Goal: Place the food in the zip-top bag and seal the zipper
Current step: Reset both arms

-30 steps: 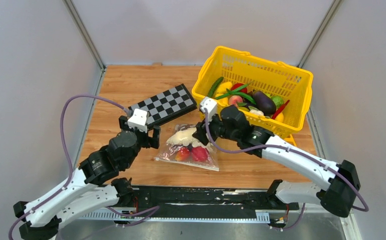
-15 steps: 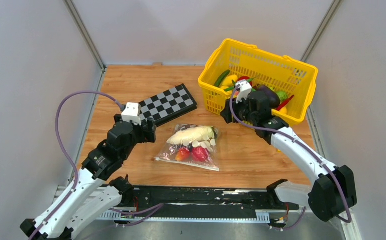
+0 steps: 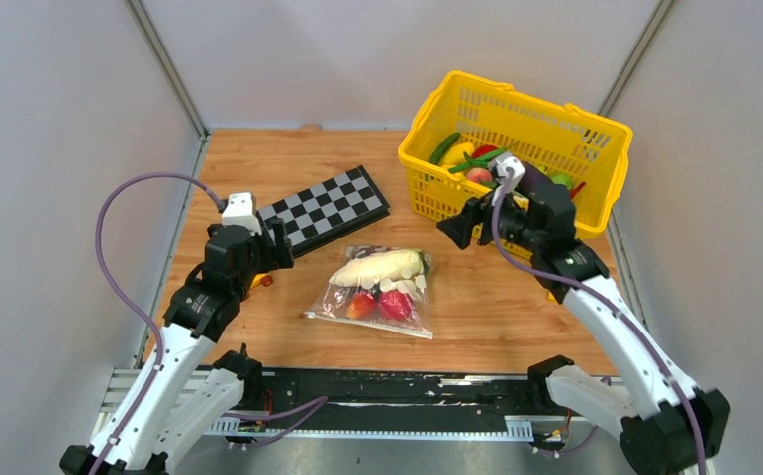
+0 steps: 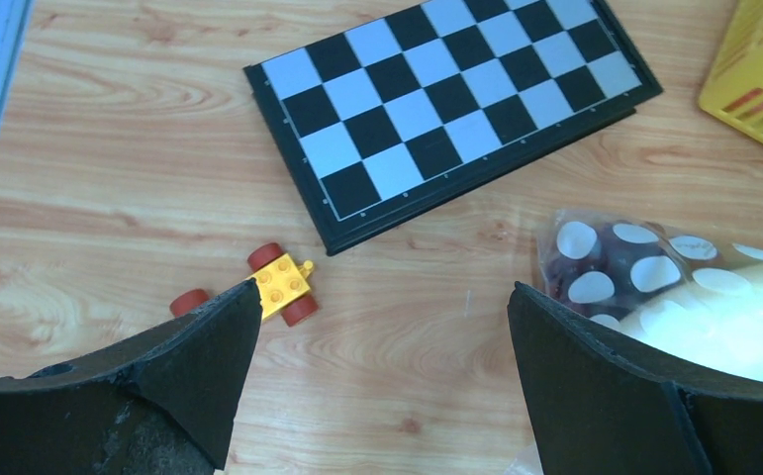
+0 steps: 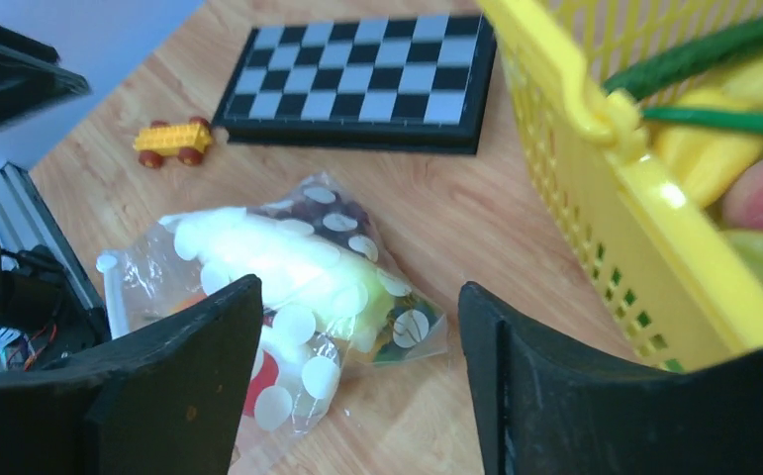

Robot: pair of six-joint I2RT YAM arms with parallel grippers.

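Note:
The dotted clear zip-top bag (image 3: pixel 377 287) lies flat on the table's middle. Inside it are a long cream-white vegetable (image 3: pixel 377 267), red and orange-red round fruits (image 3: pixel 381 305) and a dark grape bunch (image 4: pixel 605 267). The bag also shows in the right wrist view (image 5: pixel 288 287). The zipper strip shows along one edge of the bag. My left gripper (image 3: pixel 276 247) is open and empty, left of the bag above bare wood; in its wrist view (image 4: pixel 385 297) nothing sits between the jaws. My right gripper (image 3: pixel 453 230) is open and empty, raised to the right of the bag, in front of the basket.
A yellow basket (image 3: pixel 595 134) holding several toy vegetables stands at the back right. A folded checkerboard (image 3: pixel 328 208) lies behind the bag. A small yellow toy cart with red wheels (image 4: pixel 263 289) sits on the wood left of the bag.
Both arms have drawn back from the bag: the left gripper moved left, the right gripper moved right and up beside the basket. The basket has shifted a little to the right. The bag lies untouched.

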